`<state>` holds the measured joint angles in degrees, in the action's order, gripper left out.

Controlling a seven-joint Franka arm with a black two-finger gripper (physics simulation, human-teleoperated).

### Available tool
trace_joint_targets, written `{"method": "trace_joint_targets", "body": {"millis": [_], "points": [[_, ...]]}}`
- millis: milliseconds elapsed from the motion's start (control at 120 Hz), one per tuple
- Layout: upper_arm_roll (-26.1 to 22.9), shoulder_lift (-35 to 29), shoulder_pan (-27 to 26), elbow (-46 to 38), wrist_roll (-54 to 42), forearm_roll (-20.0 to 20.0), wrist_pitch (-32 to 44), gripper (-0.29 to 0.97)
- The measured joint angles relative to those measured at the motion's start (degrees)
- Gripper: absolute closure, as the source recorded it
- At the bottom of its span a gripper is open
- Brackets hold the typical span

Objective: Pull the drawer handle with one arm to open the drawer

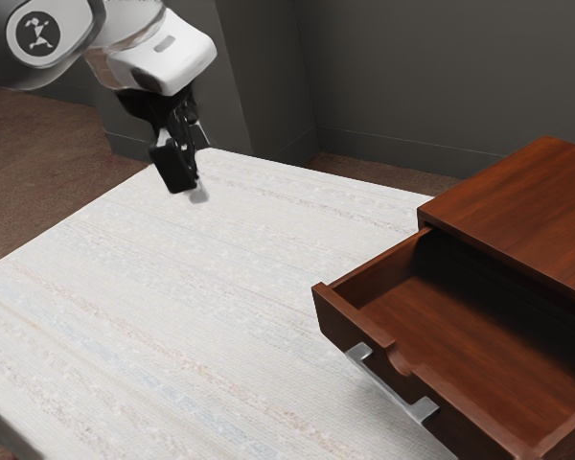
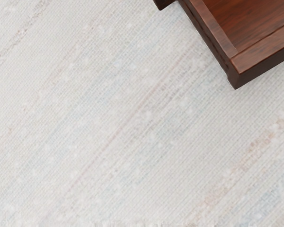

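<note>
The arm [image 1: 125, 43] is hanging well apart from the drawer [image 1: 460, 335], its gripper [image 1: 190, 187] carrying nothing; released or clenched, I cannot tell. The drawer is standing pulled out on the surface [image 1: 172, 307], looking stiff and heavy, and is probably best taken by its slick metal handle [image 1: 393, 385].

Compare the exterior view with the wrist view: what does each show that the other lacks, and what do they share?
Exterior view: the gripper above the table, far from the metal handle, plus the cabinet top. Wrist view: a top-down look at one corner of the drawer. Shared: the pulled-out drawer and the pale table.
</note>
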<state>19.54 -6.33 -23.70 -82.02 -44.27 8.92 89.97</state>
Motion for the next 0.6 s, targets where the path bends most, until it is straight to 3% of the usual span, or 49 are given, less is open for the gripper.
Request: {"method": "trace_joint_targets", "body": {"millis": [108,600], "points": [[3.0,0.7,1.0,0.1,5.3,-1.2,-1.3,0.0],[7.1,0.6,1.1,0.7,23.3,-2.9,-6.0,0.0]]}}
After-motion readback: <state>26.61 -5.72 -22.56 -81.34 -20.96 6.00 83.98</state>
